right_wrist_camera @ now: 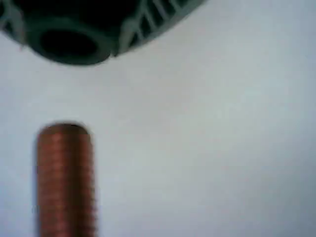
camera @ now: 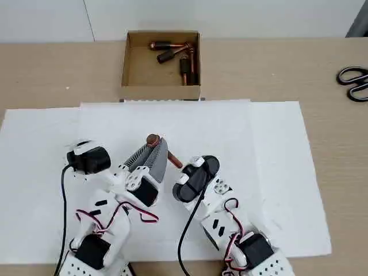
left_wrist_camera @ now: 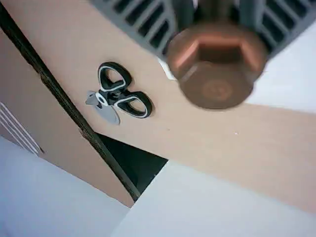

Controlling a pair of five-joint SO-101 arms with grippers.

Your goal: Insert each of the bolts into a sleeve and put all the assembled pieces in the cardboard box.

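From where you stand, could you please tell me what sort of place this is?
Probably a robotics lab or workshop bench: a wooden table with a white sheet, a cardboard box of assembled bolts, and scissors lying nearby.

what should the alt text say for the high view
Seen from above, the left gripper holds a copper bolt over a white sheet, beside the right arm. Behind, a cardboard box holds assembled pieces; scissors lie at the right.

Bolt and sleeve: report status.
Left pincer shut on bolt. Right pincer shut on sleeve, bolt tip apart from it. Nothing between them.
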